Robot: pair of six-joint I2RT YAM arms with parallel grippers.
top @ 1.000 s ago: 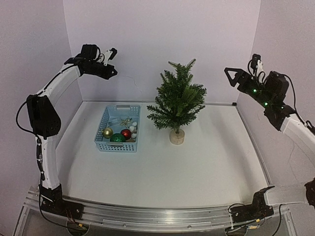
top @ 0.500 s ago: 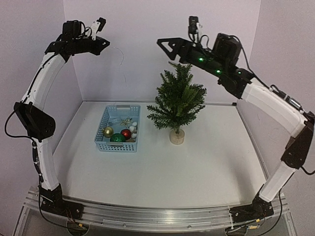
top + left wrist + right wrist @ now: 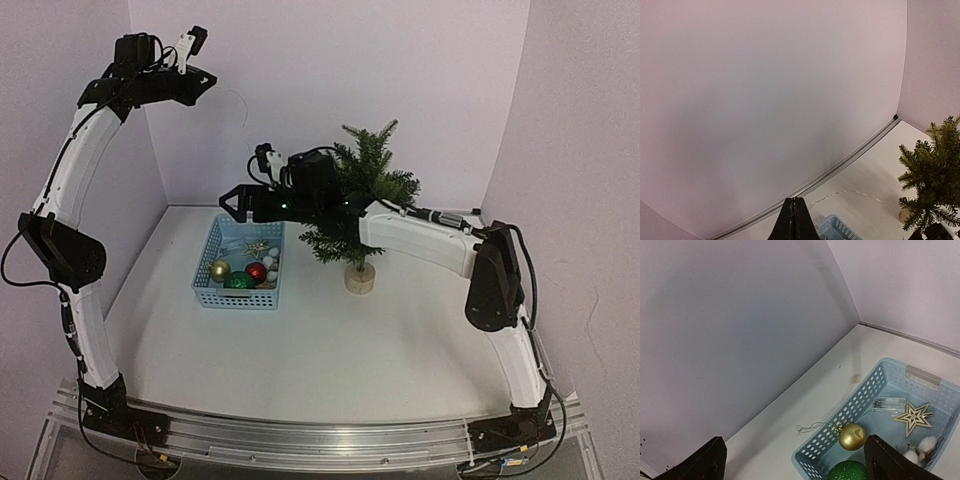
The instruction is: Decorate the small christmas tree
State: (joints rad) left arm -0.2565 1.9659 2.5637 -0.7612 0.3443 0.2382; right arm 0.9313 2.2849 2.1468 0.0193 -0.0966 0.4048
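The small christmas tree (image 3: 362, 200) stands upright on its pale wooden disc (image 3: 360, 277) at the table's middle back; its branches also show in the left wrist view (image 3: 935, 172). My right gripper (image 3: 232, 200) (image 3: 796, 460) is open and empty, hovering over the far end of a blue basket (image 3: 204, 272) (image 3: 860, 399). The basket holds a gold ball (image 3: 852, 436), a green glitter ball (image 3: 847, 471), a red ball (image 3: 256, 271), a wooden star (image 3: 913, 416) and white cotton balls (image 3: 927, 444). My left gripper (image 3: 207, 80) (image 3: 793, 201) is raised high near the back wall, shut on a thin wire (image 3: 855, 192) that arcs toward the tree.
The right arm (image 3: 420, 228) stretches across in front of the tree. A clear plastic box (image 3: 889, 403) lies in the basket. The gold ball's thread (image 3: 812, 427) hangs over the basket rim. Lilac walls close in the back and both sides.
My right arm has swung from high on the right, leftward and down past the tree, to above the basket. The left arm has risen a good way with the wire.
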